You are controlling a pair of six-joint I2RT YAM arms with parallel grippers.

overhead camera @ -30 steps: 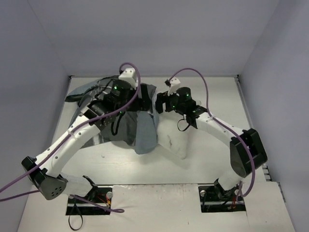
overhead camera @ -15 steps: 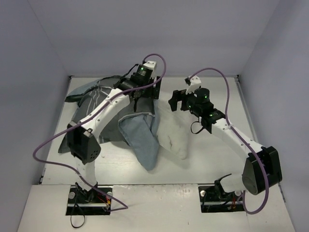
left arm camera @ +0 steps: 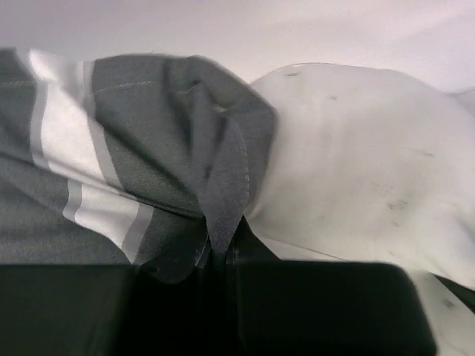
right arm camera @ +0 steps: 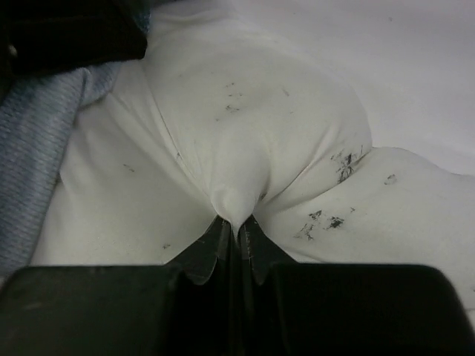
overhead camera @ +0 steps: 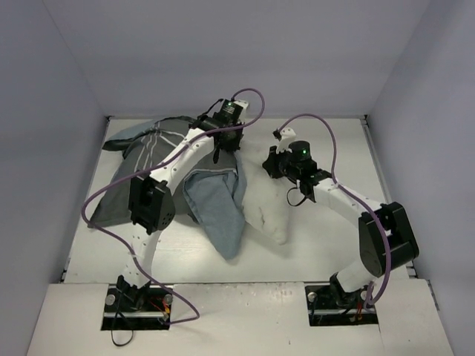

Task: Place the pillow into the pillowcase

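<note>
Progress: judged early to middle, with both fabrics gripped but most of the pillow [overhead camera: 266, 208] bare outside the pillowcase [overhead camera: 152, 159].
Done so far: case edge lying against the pillow's far end, with one grip on each item.
Left to do: opening the mouth, drawing the case along the whole cushion, or feeding the cushion in, then tidying the corners.
Pillow position: on the table [overhead camera: 338, 237], centre-right, running diagonally from the far middle toward the near right, with its left flank under a turned-over part of the case.
Pillowcase position: spread over the far-left of the table, striped charcoal side up at the left and pale blue-grey reverse folded toward the near middle, overlapping the pillow.
Container contents: nothing clearly inside the pillowcase. Whether the covered flank of the pillow sits in the mouth or merely under a loose layer cannot be told.
Left gripper [left arm camera: 225, 256]: clenched on a bunched fold of the dark pillowcase [left arm camera: 159, 159] hem, right beside the white bulge of the pillow [left arm camera: 356, 156].
Right gripper [right arm camera: 237, 226]: clenched on a small peak of pillow [right arm camera: 256, 126] cloth, drawn up into a tent of creases, with the blue-grey pillowcase [right arm camera: 37, 148] reverse just beside it at the left.
Spacing of grips: near each other at the pillow's far end in the overhead view, left gripper [overhead camera: 220, 150] on the case side and right gripper [overhead camera: 272, 166] on the cushion.
Risk, as a judgement: a thin pinch of fabric likely to slip under a hard pull.
</note>
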